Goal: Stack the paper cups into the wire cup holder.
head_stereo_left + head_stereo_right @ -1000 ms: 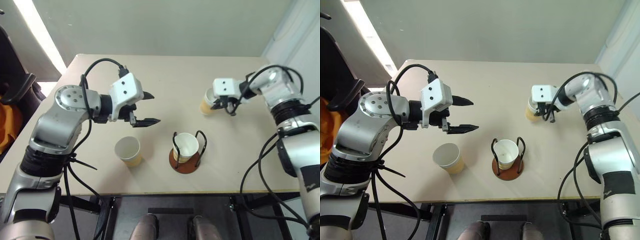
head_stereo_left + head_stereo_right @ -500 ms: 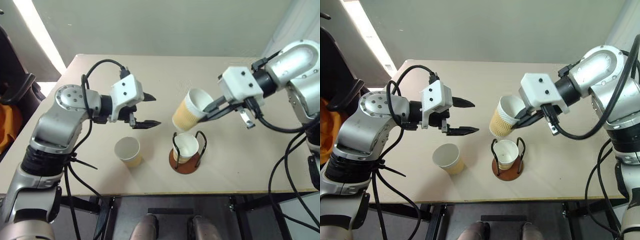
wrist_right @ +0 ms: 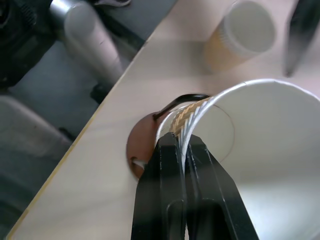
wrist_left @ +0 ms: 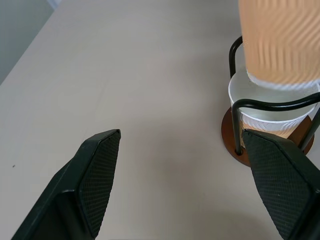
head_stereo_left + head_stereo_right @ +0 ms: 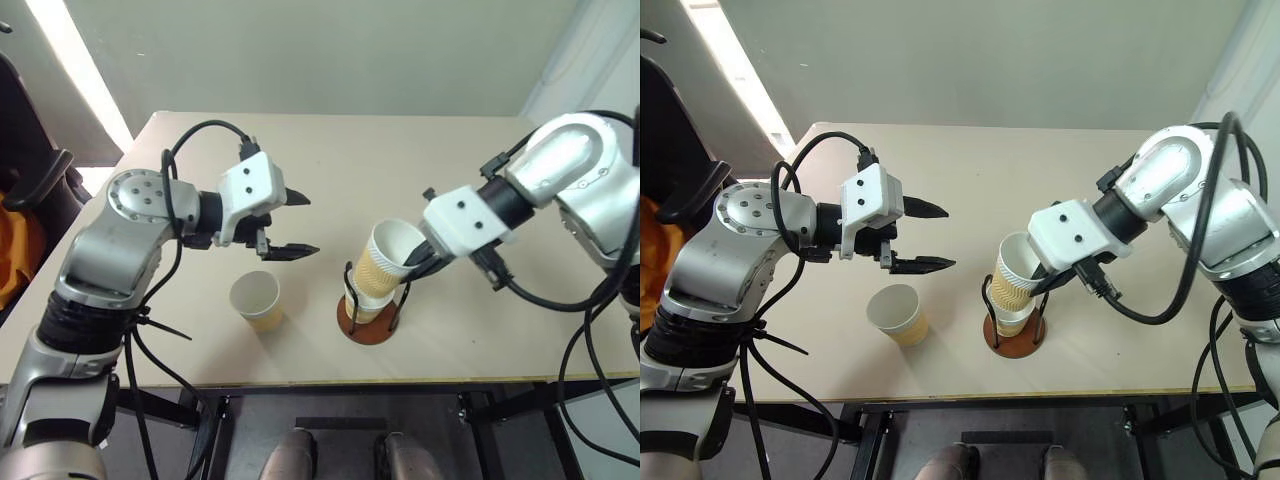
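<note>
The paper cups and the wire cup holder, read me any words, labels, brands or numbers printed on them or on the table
None: no readable text.
The paper cups: the held cup, the cup in the wire cup holder and the loose cup are plain.
The table is unmarked.

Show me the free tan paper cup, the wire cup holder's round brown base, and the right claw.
Free tan paper cup (image 5: pixel 256 299), left eye view, white inside.
Round brown base (image 5: pixel 352 321), left eye view, rim.
Right claw (image 3: pixel 183 150), right wrist view, between fingertips.
</note>
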{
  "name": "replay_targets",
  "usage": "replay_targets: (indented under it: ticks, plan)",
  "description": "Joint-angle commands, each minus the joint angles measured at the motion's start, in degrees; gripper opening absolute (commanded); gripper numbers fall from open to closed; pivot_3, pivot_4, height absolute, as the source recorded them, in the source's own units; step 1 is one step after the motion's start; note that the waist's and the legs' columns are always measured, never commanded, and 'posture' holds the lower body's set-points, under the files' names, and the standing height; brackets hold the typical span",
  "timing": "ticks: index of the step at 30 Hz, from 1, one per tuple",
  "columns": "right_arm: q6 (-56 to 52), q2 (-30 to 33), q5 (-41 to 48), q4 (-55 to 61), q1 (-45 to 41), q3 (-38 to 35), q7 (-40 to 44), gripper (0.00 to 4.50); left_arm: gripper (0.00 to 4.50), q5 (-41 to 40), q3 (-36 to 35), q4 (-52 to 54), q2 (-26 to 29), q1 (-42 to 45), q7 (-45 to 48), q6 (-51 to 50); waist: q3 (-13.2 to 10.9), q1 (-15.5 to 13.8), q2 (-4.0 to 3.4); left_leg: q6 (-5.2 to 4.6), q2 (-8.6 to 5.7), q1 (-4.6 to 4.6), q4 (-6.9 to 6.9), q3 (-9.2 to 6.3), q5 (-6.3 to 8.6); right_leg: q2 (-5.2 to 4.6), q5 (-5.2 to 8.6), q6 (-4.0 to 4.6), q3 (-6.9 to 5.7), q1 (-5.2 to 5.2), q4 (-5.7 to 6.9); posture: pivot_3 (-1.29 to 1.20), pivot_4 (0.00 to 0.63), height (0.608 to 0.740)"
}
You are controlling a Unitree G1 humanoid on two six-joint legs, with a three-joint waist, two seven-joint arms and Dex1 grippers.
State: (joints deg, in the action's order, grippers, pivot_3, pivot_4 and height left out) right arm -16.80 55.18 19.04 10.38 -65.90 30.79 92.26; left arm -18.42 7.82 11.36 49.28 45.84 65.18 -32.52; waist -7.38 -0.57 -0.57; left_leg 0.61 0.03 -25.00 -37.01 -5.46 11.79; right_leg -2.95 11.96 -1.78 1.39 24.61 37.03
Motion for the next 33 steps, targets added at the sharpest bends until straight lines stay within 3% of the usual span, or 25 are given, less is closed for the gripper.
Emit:
replay_targets:
  ticks: [1, 6, 12, 29, 33]
  plan:
    - [2.00, 0.10, -2.28, 0.55, -0.46, 0.21, 0.24, 0.03, 4.17, -1.11, -1.63, 2.19, 0.91, 0.05, 0.92, -0.37, 0.00, 0.00, 0.00, -0.01, 0.00, 0.00, 0.00, 0.00, 0.01, 0.00, -0.01, -0.01, 0.00, 0.00, 0.00, 0.00, 0.150, 0.740]
    - [3.22, -0.67, -3.60, 0.01, -0.88, 0.74, 0.24, 0.03, 4.17, -3.87, -3.31, 3.00, 2.96, -1.09, 4.51, -0.43, 0.00, 0.04, 0.00, -0.03, 0.00, -0.01, 0.01, 0.00, 0.03, 0.00, -0.01, -0.01, 0.00, 0.00, -0.02, 0.00, 0.150, 0.740]
    - [4.59, -1.03, -5.22, -1.32, -0.76, 0.89, 0.24, 0.03, 4.17, -14.38, -9.37, 6.92, 9.25, -5.20, 15.42, -1.37, 0.00, 0.23, 0.00, -0.03, 0.03, -0.02, 0.04, 0.00, 0.04, 0.04, 0.01, 0.00, 0.00, 0.04, -0.01, 0.00, 0.150, 0.740]
    - [5.06, -0.59, -3.82, 0.23, -0.48, 0.95, 0.24, 0.03, 4.17, -15.08, -11.51, 7.55, 13.36, -10.96, 17.13, 0.32, 0.02, 0.39, 0.02, -0.02, 0.03, 0.00, 0.10, 0.00, 0.06, 0.03, 0.10, 0.22, 0.01, 0.07, 0.00, 0.00, 0.150, 0.740]
    - [4.90, -0.48, -3.99, 0.52, -0.25, 1.03, 0.24, 0.98, 4.17, -15.10, -12.34, 7.34, 13.90, -11.66, 16.75, 0.34, 0.01, 0.38, 0.02, -0.02, 0.03, -0.02, 0.10, 0.00, 0.06, 0.02, 0.11, 0.24, 0.01, 0.08, 0.00, 0.00, 0.150, 0.740]
